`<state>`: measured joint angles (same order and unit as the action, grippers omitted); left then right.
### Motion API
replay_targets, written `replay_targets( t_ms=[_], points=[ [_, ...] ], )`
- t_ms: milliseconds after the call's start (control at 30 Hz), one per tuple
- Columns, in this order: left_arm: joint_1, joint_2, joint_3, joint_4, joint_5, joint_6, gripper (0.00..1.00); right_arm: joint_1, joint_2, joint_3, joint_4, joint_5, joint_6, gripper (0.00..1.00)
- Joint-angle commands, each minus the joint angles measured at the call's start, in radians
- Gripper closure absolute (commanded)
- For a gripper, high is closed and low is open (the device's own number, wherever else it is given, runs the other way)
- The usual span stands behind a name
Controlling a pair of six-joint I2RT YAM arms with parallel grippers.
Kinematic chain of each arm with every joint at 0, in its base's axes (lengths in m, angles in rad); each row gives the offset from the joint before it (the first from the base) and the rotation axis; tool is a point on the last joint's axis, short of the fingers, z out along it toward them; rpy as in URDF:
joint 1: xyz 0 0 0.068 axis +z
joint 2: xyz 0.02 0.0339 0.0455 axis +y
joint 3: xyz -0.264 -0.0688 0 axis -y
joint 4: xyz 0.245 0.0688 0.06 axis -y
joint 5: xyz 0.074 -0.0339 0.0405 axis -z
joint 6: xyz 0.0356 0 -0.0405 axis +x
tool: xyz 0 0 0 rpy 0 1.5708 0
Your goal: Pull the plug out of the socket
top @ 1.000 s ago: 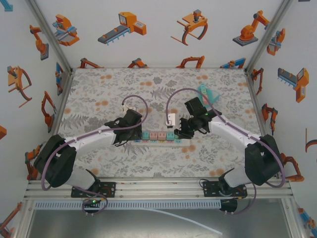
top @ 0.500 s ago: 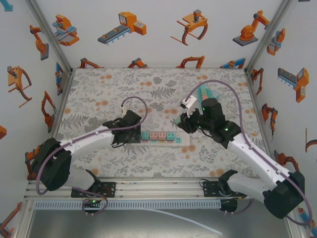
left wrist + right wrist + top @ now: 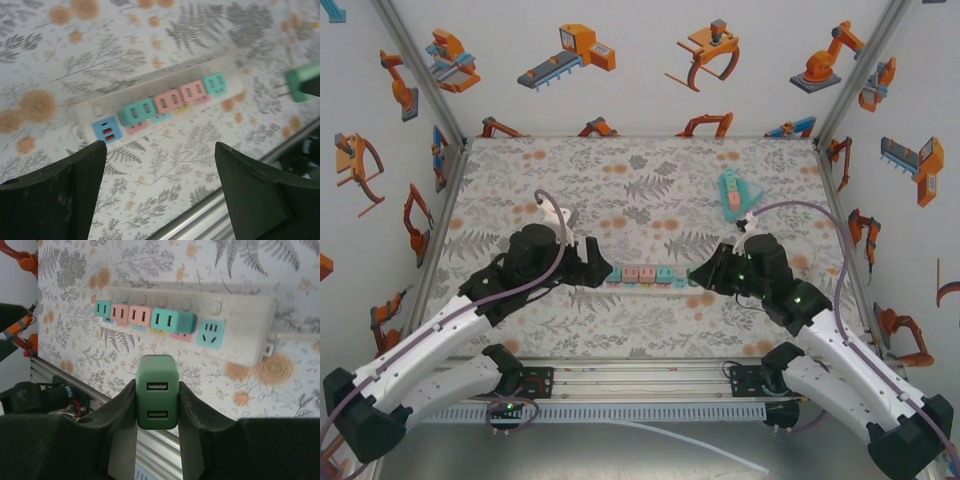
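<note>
My right gripper (image 3: 157, 386) clenched on green plug (image 3: 157, 402). Right wrist cam shows its two USB ports, plug apart from power strip (image 3: 240, 325). Left wrist cam gives what that misses: plug (image 3: 300, 84) side-on, just past strip's (image 3: 100, 107) end. Left gripper (image 3: 158, 155) released, fingers (image 3: 55, 192) wide above strip. Top cam: grippers (image 3: 588, 266) (image 3: 705, 276) at opposite strip (image 3: 642, 276) ends.
</note>
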<state>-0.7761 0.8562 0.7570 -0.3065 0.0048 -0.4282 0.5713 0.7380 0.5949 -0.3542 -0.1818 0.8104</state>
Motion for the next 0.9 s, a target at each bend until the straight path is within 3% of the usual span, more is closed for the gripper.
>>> replay_targets(
  t_ms=[0,133,233,433,867],
  points=[
    [-0.017,-0.057,-0.029,0.053,0.236,0.09,0.16,0.003,-0.045,-0.076,0.02,-0.011,0.194,0.9],
    [-0.024,-0.083,-0.054,0.117,0.433,0.077,0.11,0.008,-0.082,-0.196,0.11,-0.006,0.285,0.9],
    [-0.048,-0.074,-0.07,0.158,0.503,0.062,0.1,0.013,-0.095,-0.27,0.169,0.006,0.322,0.9],
    [-0.117,-0.032,-0.069,0.166,0.467,0.111,0.0,0.033,-0.061,-0.383,0.3,0.009,0.371,0.86],
    [-0.181,0.029,-0.051,0.17,0.388,0.142,0.03,0.113,0.12,-0.428,0.432,0.069,0.386,0.65]
  ],
)
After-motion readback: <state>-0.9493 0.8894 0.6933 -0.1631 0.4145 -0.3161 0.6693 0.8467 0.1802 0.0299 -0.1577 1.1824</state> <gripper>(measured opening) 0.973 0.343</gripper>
